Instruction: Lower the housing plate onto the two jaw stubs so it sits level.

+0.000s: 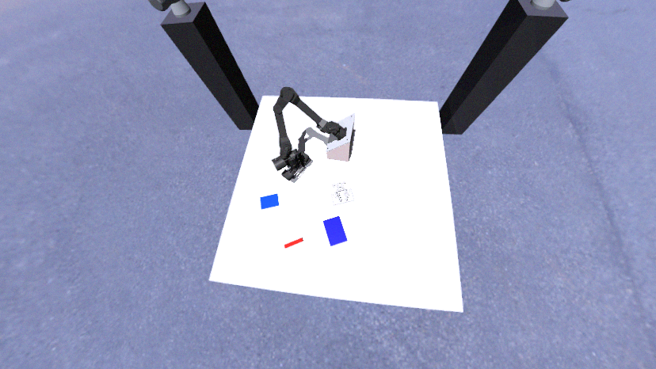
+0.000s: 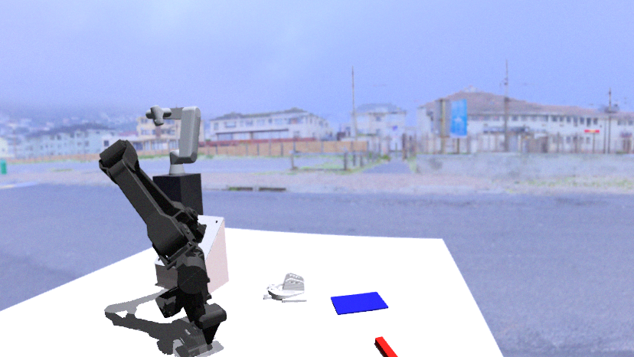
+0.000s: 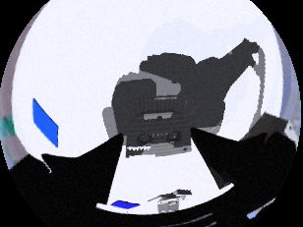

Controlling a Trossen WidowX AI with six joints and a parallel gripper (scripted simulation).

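My gripper (image 1: 299,170) (image 2: 210,340) (image 3: 157,134) is open and points down low over a flat grey slotted plate, which looks like the housing plate (image 1: 294,179) (image 2: 216,348) (image 3: 158,150). The plate lies in the arm's shadow, with the fingertips at its two sides in the wrist view; nothing is held. A pale assembly (image 1: 342,194) (image 2: 292,284) (image 3: 168,203) stands apart on the table, with a curved part and a raised ribbed block. It looks like the one with the jaws; its pins and stubs are too small to tell apart.
The arm's base stands on a sloped pinkish block (image 1: 338,152) (image 2: 217,261) behind the gripper. A light blue rectangle (image 1: 269,201) (image 3: 45,123), a dark blue rectangle (image 1: 334,230) (image 2: 359,302) (image 3: 125,204) and a red bar (image 1: 293,242) (image 2: 384,346) lie on the white table (image 1: 399,265) (image 2: 275,336).
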